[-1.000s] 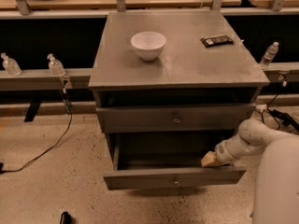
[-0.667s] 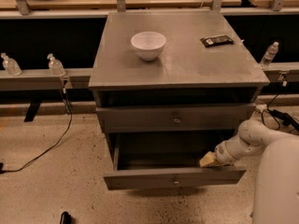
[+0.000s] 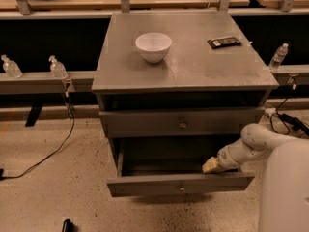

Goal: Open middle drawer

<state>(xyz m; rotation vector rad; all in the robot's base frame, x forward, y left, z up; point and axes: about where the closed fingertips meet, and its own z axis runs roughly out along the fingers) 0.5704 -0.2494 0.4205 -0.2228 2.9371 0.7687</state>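
The grey cabinet (image 3: 183, 76) has a shut drawer (image 3: 145, 123) with a small round knob (image 3: 182, 124) under its top. Below it the middle drawer (image 3: 145, 184) is pulled out towards me, and its dark inside shows. Its knob (image 3: 182, 188) sits at the centre of the front panel. My gripper (image 3: 210, 165) reaches in from the right on the white arm (image 3: 251, 146). Its tan tip lies inside the open drawer, just behind the right part of the front panel and away from the knob. Any drawer below is hidden.
A white bowl (image 3: 153, 46) and a flat black packet (image 3: 224, 42) lie on the cabinet top. Clear bottles (image 3: 57, 67) stand on a rail at the left and one bottle (image 3: 278, 56) at the right. Cables (image 3: 53, 149) run over the speckled floor.
My gripper's tip has shifted slightly to the left inside the open drawer. The drawer front stays where it was.
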